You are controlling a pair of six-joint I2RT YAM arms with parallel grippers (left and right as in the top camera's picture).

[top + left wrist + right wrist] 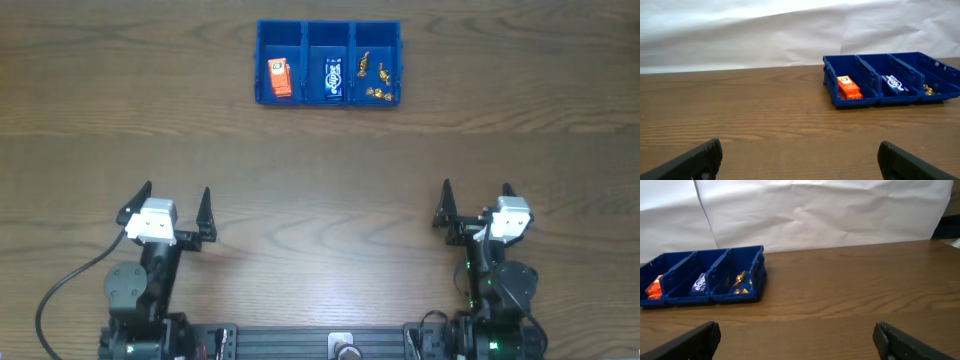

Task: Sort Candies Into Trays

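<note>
Black arms (pixel 150 285), white wrist blocks (pixel 155 218), pointed fingers (pixel 206 205), black cable (pixel 70 275)

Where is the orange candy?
In the top view, the orange candy sits in the left compartment of the blue tray, one compartment from the blue candy.

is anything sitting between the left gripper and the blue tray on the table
Nothing visible does. Only bare wooden table lies between the open left gripper and the blue tray, in both the top and left wrist views.
</note>
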